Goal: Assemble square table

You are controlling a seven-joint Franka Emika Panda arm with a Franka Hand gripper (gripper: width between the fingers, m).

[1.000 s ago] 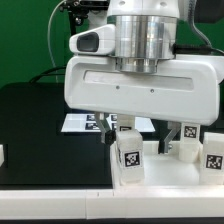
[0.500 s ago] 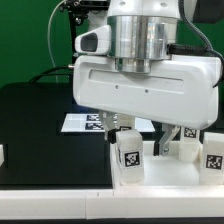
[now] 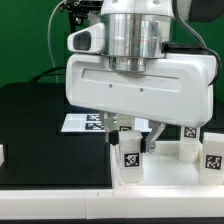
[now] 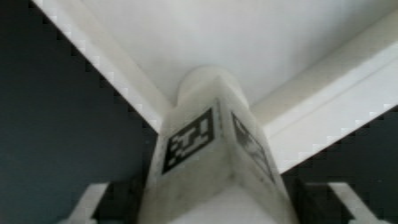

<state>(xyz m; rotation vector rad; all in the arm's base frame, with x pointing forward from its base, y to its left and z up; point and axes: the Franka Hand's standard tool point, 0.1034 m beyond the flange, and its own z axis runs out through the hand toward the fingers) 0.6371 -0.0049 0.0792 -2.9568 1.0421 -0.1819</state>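
Observation:
The white square tabletop [image 3: 172, 172] lies at the exterior view's right. A short white leg [image 3: 130, 152] with a black-and-white tag stands upright at the slab's near left corner. My gripper [image 3: 135, 138] hangs right over this leg, one finger on each side. In the wrist view the leg [image 4: 214, 140] sits between the fingertips [image 4: 86, 205], and the jaws are closed on it. The slab's rim [image 4: 302, 95] runs behind it. Two more tagged legs [image 3: 186, 140] [image 3: 213, 152] stand further to the right.
The marker board [image 3: 82, 122] lies on the black table behind the gripper. A long white bar [image 3: 60, 205] runs along the front edge. A small white part [image 3: 2, 154] shows at the far left edge. A green backdrop stands behind.
The hand shifted slightly right, then back left, and sits at the same height over the leg. The leg has turned slightly between the fingers; the other parts have not moved.

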